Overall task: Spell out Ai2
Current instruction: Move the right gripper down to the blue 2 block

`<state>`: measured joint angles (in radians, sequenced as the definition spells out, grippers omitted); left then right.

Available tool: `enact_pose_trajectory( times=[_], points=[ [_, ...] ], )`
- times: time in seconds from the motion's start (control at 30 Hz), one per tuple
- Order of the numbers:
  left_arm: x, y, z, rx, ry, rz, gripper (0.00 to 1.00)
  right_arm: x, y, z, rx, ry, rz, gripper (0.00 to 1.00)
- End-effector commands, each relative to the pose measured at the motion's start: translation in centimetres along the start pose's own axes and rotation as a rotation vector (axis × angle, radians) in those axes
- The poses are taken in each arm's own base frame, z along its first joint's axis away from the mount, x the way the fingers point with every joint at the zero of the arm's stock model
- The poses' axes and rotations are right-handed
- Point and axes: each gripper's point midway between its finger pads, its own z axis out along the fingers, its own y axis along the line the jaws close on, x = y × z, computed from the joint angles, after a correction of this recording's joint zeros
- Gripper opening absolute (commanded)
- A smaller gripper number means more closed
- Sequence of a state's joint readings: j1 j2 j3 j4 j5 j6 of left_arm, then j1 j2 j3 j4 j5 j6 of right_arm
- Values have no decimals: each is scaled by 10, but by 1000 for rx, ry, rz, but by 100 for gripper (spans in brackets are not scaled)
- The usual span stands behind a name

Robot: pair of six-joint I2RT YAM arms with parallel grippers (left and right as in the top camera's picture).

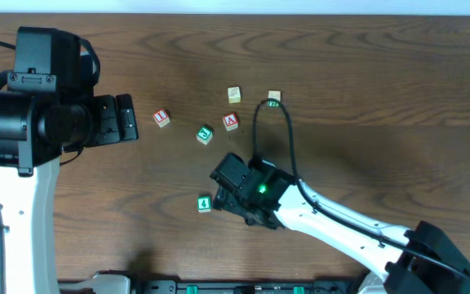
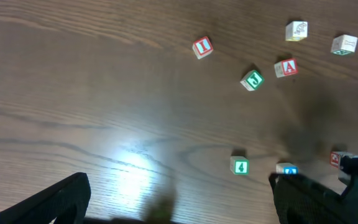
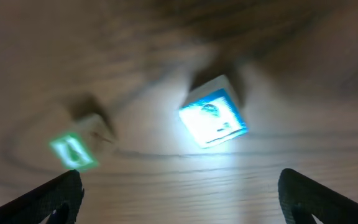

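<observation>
Several small letter cubes lie on the wooden table. A red "I" cube [image 1: 161, 118] [image 2: 202, 47], a green cube [image 1: 205, 134] [image 2: 252, 79] and a red "A" cube [image 1: 231, 122] [image 2: 286, 68] sit mid-table. A green "4" cube [image 1: 204, 203] [image 2: 240, 165] [image 3: 73, 151] lies nearer the front. A blue-faced cube [image 3: 213, 118] [image 2: 286, 168] lies just ahead of my right gripper [image 1: 223, 189] [image 3: 179, 205], which is open and empty, low over the table. My left gripper [image 1: 126, 119] [image 2: 179, 202] is open and empty, well left of the cubes.
Two pale cubes [image 1: 233, 95] [image 1: 274, 97] sit at the back of the group. In the left wrist view they show at the upper right [image 2: 296, 30] [image 2: 344, 44]. The right arm's black cable [image 1: 288, 131] loops over the table behind the gripper.
</observation>
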<state>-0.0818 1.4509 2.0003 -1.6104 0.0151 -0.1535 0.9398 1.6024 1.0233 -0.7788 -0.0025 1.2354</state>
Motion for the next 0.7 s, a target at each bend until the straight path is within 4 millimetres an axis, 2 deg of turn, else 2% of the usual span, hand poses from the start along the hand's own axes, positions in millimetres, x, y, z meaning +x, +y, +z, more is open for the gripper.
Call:
enact_pose_trajectory(
  times=[0.0, 0.07, 0.3, 0.67],
  points=[
    [15, 9, -2, -40, 54, -4, 95, -10, -13, 0, 61, -47, -292, 99],
    [15, 9, -2, -40, 54, -4, 95, -16, -18, -1, 98, -73, -384, 99],
    [15, 9, -2, -40, 54, -4, 95, -19, -20, -1, 121, -75, -637, 99],
    [16, 7, -2, -29, 56, -17, 95, -22, -23, 7, 157, -68, -756, 94]
  ],
)
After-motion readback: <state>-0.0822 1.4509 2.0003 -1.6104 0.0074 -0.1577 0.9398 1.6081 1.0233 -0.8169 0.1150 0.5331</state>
